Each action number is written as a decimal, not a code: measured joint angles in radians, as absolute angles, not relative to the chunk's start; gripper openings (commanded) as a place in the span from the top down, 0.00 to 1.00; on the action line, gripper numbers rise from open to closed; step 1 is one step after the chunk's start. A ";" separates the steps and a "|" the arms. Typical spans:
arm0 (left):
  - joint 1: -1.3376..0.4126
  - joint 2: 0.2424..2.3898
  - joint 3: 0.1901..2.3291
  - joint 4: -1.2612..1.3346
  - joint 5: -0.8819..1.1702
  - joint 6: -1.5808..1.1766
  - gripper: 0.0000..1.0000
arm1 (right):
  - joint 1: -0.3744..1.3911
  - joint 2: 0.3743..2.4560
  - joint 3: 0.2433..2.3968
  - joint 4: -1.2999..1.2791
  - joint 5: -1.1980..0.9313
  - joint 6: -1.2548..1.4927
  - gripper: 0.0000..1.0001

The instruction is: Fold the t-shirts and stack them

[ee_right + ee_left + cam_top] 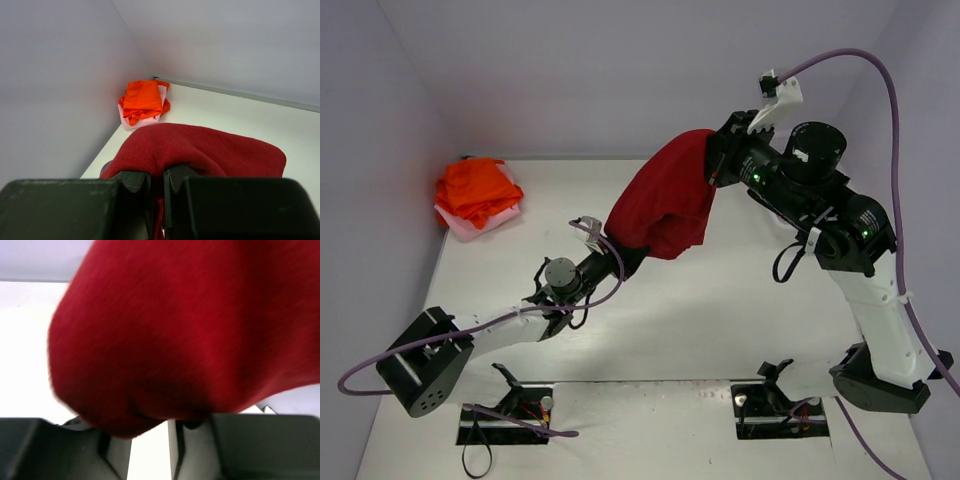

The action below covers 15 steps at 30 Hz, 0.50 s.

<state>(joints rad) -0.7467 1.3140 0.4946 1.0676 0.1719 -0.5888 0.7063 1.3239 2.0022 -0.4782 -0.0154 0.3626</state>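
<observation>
A large dark red t-shirt (665,200) hangs in the air between my two grippers. My right gripper (715,165) is raised at the back and is shut on the shirt's upper end; in the right wrist view the cloth (200,147) bulges over the closed gripper (157,175). My left gripper (620,255) is low at the shirt's lower left end. In the left wrist view the red cloth (190,330) fills the frame and hides the tips of the left gripper (150,427), whose fingers stand a narrow gap apart around bunched cloth.
A pile of bright orange shirts (475,185) lies on a pale pink shirt (470,228) in the far left corner of the table; both show in the right wrist view, orange (142,97) over pink (135,121). Walls close the table's back and sides.
</observation>
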 measured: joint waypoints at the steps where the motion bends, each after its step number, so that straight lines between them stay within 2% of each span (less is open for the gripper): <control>1: -0.748 1.316 0.499 1.070 0.179 -0.594 0.80 | 0.706 1.326 2.001 -0.478 -0.015 0.363 1.00; 2: -0.751 1.316 0.500 1.074 0.183 -0.599 0.90 | 0.706 1.327 1.999 -0.477 -0.015 0.362 1.00; 4: -0.754 1.315 0.500 1.080 0.184 -0.612 1.00 | 0.706 1.328 1.991 -0.476 -0.015 0.362 1.00; 15: -0.760 1.240 0.497 1.042 0.172 -0.622 1.00 | 0.706 1.324 1.943 -0.475 0.017 0.348 1.00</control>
